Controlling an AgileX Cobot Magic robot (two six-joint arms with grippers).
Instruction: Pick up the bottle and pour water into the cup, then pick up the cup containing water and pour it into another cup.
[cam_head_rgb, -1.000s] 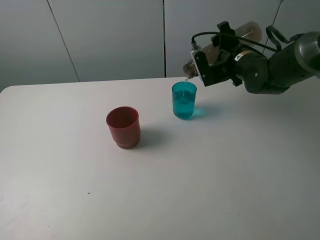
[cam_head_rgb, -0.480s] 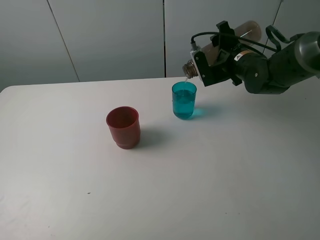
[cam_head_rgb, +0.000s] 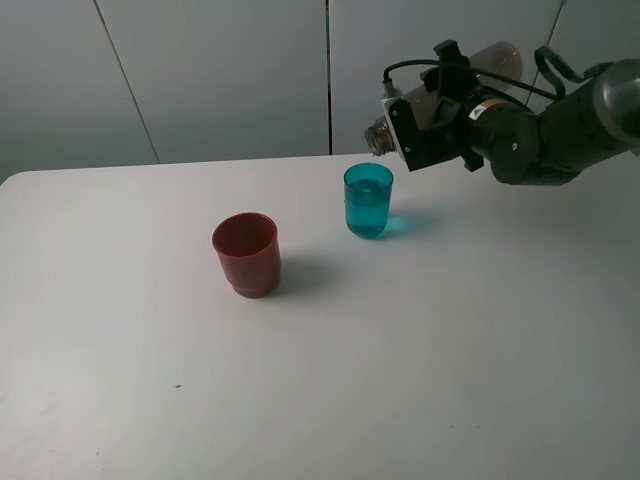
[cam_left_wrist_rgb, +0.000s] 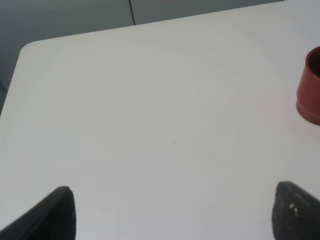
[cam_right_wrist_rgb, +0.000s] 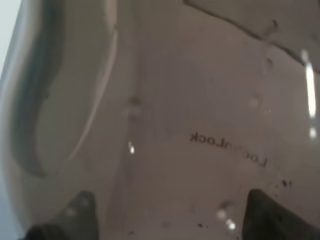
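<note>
1. The right gripper (cam_head_rgb: 437, 100) is clenched around the bottle (cam_head_rgb: 492, 60), one black finger on each side of its body.
2. The bottle is held in the air over the far right of the table (cam_head_rgb: 450, 350). It is clearly tilted, its base raised and its open neck pointing down to the left.
3. The mouth of the bottle hangs above the rim of the teal cup (cam_head_rgb: 368, 200), apart from it.
4. The right wrist view is filled by the smoky bottle wall. Raised lettering on it reads "Lock", then a blurred part, then "Lock", and small droplets cling nearby.
5. The teal cup stands upright on the table with liquid showing inside.
6. The red cup (cam_head_rgb: 246, 253) stands upright nearer the middle of the table, to the left of the teal cup and closer to the camera. The two are well apart.
7. No writing can be read on either cup.
8. The left gripper (cam_left_wrist_rgb: 175, 220) is spread wide with nothing between its fingers. It hangs over bare table, and the red cup sits at the edge of its wrist view.
</note>
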